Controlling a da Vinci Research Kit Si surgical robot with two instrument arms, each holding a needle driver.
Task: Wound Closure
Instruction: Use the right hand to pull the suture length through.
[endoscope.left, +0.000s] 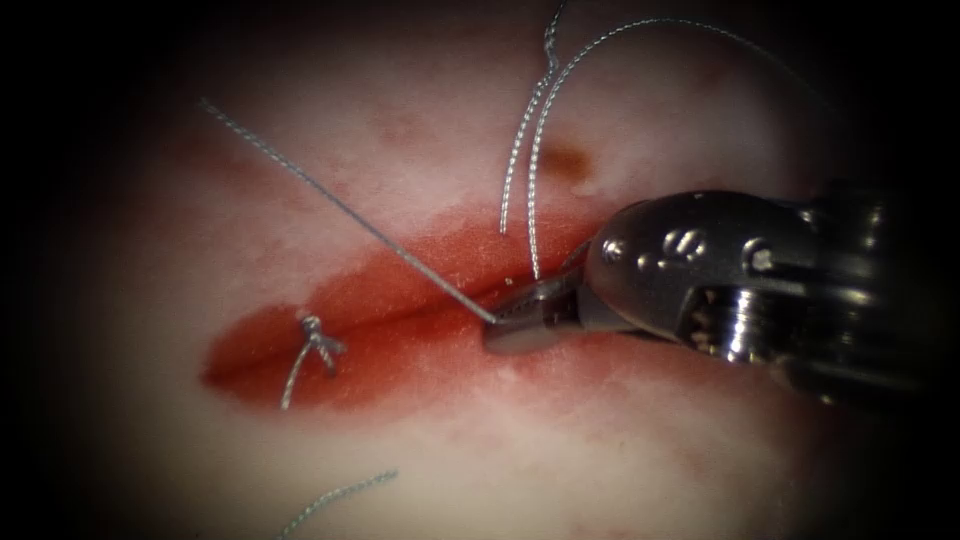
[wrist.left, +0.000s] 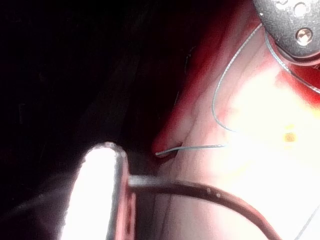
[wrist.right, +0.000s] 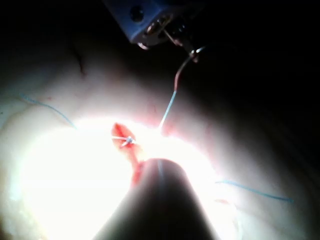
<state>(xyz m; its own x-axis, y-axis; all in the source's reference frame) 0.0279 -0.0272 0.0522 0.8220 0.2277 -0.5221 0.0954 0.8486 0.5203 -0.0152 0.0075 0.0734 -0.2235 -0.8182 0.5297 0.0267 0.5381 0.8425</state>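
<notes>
over at eight o'clock, toward the left end of the cut (endoscope.left: 400, 315): a tied knot (endoscope.left: 312, 330) with short ends, sitting in the red fluid (endoscope.left: 400, 370), presumably holding that stretch of the edges together. down at six o'clock, a loose cut end of thread (endoscope.left: 335, 495) lying on the pale tissue (endoscope.left: 640, 470), well apart from the rest. from ten o'clock down to centre, one taut thread (endoscope.left: 340, 205), pulled straight into the right tool (endoscope.left: 500, 328), jaws clamped narrow on it right at the cut, likely to anchor the strand under tension. up at twelve o'clock, a slack thread loop running down into the right tool's jaws, the loose end beside it clear of the grip. in the right wrist view, the left tool (wrist.right: 175, 37) raised off the tissue with thread running up to it; can't tell its grip. dark curve beneath it possibly the needle, possibly shaded thread; hard to call.
</notes>
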